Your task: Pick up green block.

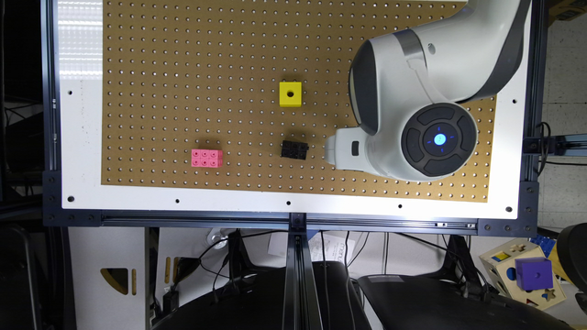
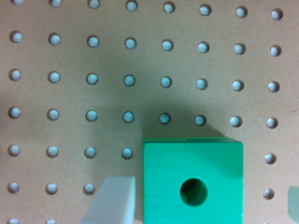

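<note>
While the arm hangs over the three o'clock side of the pegboard surface in the exterior view, my wrist camera looks straight down on the green block. It sits flat on the board, its round dark hole facing up. The gripper straddles it with jaws spread wide: one pale finger stands just beside the block, a thin gap between them, and what I take to be the other finger is a blurred sliver at the frame's edge, well clear. In the exterior view, a yellow cube lies at twelve o'clock from a black brick, and a pink brick lies toward nine.
</note>
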Robot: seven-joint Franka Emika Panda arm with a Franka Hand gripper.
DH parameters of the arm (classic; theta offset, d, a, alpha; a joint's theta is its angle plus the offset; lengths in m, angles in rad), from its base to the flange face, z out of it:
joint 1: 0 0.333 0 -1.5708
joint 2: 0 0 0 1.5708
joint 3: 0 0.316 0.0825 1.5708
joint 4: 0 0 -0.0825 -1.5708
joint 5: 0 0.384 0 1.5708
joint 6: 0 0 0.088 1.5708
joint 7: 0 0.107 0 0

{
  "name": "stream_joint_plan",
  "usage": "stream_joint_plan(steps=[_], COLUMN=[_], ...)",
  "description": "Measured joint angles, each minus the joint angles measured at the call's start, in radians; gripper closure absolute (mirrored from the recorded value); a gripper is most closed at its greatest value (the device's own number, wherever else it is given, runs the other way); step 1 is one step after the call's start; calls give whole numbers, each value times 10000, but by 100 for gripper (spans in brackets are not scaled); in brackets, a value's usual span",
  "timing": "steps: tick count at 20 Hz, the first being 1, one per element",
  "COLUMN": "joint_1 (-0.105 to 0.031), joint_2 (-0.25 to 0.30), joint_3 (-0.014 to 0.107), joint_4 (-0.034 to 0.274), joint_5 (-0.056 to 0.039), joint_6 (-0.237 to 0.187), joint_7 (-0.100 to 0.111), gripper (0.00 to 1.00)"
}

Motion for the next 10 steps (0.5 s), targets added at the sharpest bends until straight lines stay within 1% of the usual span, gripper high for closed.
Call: stream_joint_plan(steps=[4, 8, 10], joint_1=[3, 29, 45], joint_2=[361, 561, 644], joint_3=[0, 7, 8], joint_4=[46, 264, 448], joint_5=[-4, -4, -4], joint_6=[290, 336, 318], joint_7=[0, 0, 0], gripper=[0, 0, 0])
